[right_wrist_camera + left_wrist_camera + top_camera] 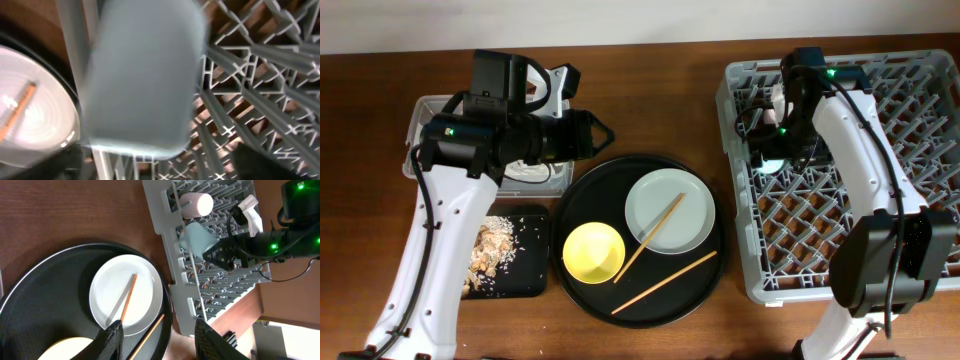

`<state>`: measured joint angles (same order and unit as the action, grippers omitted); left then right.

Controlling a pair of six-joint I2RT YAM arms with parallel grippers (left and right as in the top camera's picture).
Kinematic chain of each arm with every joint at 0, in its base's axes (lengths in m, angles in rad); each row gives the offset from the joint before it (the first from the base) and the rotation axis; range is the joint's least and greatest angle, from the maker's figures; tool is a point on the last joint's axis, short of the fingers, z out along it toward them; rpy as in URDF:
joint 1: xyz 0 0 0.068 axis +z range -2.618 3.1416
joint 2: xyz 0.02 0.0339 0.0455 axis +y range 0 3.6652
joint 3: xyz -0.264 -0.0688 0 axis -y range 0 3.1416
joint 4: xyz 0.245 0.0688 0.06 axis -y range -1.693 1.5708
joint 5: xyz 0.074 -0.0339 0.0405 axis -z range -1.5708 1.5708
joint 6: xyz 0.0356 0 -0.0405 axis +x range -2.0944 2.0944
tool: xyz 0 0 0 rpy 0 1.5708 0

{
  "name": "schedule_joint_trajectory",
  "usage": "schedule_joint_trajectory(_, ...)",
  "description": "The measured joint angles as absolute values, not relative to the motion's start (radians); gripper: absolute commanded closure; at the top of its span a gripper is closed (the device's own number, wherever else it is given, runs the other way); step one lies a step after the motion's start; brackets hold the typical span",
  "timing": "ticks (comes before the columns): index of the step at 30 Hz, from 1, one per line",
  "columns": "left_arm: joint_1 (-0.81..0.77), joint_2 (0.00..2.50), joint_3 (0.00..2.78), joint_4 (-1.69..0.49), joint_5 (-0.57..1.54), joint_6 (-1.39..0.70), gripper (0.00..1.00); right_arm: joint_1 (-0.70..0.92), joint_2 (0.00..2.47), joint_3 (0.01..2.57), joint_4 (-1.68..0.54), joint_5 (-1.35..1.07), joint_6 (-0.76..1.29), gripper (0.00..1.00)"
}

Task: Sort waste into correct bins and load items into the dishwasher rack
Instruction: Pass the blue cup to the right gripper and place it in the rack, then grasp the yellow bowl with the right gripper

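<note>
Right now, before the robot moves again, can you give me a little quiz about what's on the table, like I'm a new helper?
1. True or false: the yellow bowl is already in the dishwasher rack.
2. What lies in the shallow black tray? A) food scraps B) a napkin C) a cup
3. How many chopsticks are on the round black tray?

Key: 1 false, it sits on the round black tray. 2 A. 3 two, and one of them rests across the plate.
</note>
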<state>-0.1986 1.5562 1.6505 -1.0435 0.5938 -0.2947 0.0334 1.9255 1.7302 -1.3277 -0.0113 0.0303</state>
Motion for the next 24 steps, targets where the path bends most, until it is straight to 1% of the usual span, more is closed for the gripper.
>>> schedule_joint_trajectory(5,-0.199,1.556,1.65,-1.044,0.594,-0.295,0.55,0.033,1.925,1.731,-1.337,-0.013,0.027,0.01)
schedule_joint_trajectory(7,-0.199,1.556,1.65,-1.044,0.593,-0.292,0.56,0.033,1.924,1.758,-1.378,-0.036,0.027,0.01)
schedule_joint_trajectory(10,-0.199,1.556,1.65,-1.044,0.532,-0.29,0.56,0.038,1.87,1.8,-1.43,-0.172,-0.035,0.01)
schedule_joint_trajectory(11,-0.199,1.556,1.65,-1.044,0.49,-0.29,0.55,0.055,1.799,1.811,-1.46,-0.276,-0.086,0.01)
schedule_joint_trajectory(12,-0.194,1.556,1.65,-1.047,0.439,-0.292,0.55,0.075,1.768,1.815,-1.469,-0.321,-0.114,0.01)
schedule_joint_trajectory(15,-0.132,1.531,1.65,-1.063,0.32,-0.321,0.54,0.247,1.693,1.828,-1.488,-0.465,-0.184,0.02)
schedule_joint_trajectory(16,-0.095,1.51,1.65,-1.063,0.302,-0.329,0.51,0.32,1.692,1.828,-1.485,-0.495,-0.193,0.01)
schedule_joint_trajectory(17,-0.044,1.481,1.65,-1.071,0.284,-0.338,0.38,0.379,1.695,1.826,-1.469,-0.509,-0.197,0.01)
schedule_joint_trajectory(18,0.038,1.435,1.65,-1.084,0.261,-0.345,0.16,0.467,1.699,1.817,-1.435,-0.528,-0.195,0.01)
schedule_joint_trajectory(19,0.125,1.386,1.65,-1.103,0.246,-0.354,0.01,0.556,1.702,1.801,-1.393,-0.54,-0.192,0.01)
schedule_joint_trajectory(22,0.31,1.304,1.65,-1.193,0.225,-0.363,0.01,0.748,1.716,1.738,-1.248,-0.514,-0.127,0.01)
schedule_joint_trajectory(23,0.338,1.299,1.65,-1.211,0.223,-0.363,0.01,0.807,1.723,1.712,-1.206,-0.487,-0.087,0.01)
schedule_joint_trajectory(24,0.355,1.298,1.65,-1.229,0.223,-0.363,0.01,0.863,1.727,1.671,-1.119,-0.424,-0.027,0.0)
